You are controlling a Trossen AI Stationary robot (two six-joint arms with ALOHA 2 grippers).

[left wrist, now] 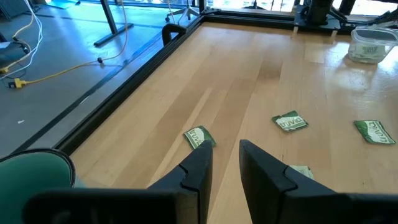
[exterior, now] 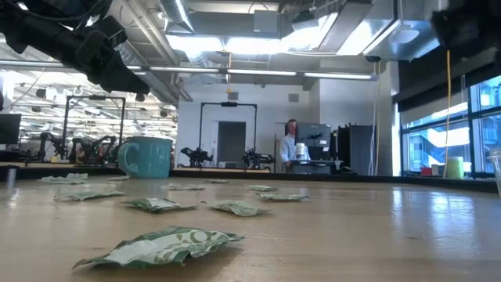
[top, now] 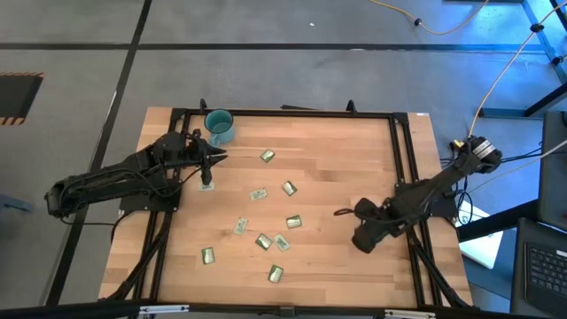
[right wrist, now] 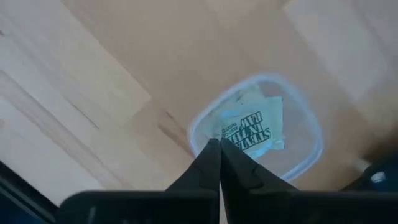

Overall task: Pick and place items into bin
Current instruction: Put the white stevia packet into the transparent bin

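Observation:
Several small pale green and gold foil packets (top: 289, 188) lie flat on the wooden table, mostly at its middle. The clear bin (right wrist: 309, 146) stands under my right gripper (right wrist: 219, 149), which is shut and points down over it; more than one packet (right wrist: 252, 127) lies inside. The bin (left wrist: 372, 45) also shows far off in the left wrist view. My left gripper (left wrist: 225, 155) is open above the table's far left part, beside the teal mug (top: 219, 124). One packet (left wrist: 199, 135) lies just past its fingertips and another (left wrist: 301, 171) shows partly behind one finger.
A black frame (top: 403, 159) runs around the tabletop. The teal mug (exterior: 146, 157) stands near the far left corner, close to my left arm (top: 133, 173). My right arm (top: 416, 199) reaches in from the right edge. A person (exterior: 290, 141) stands far back in the room.

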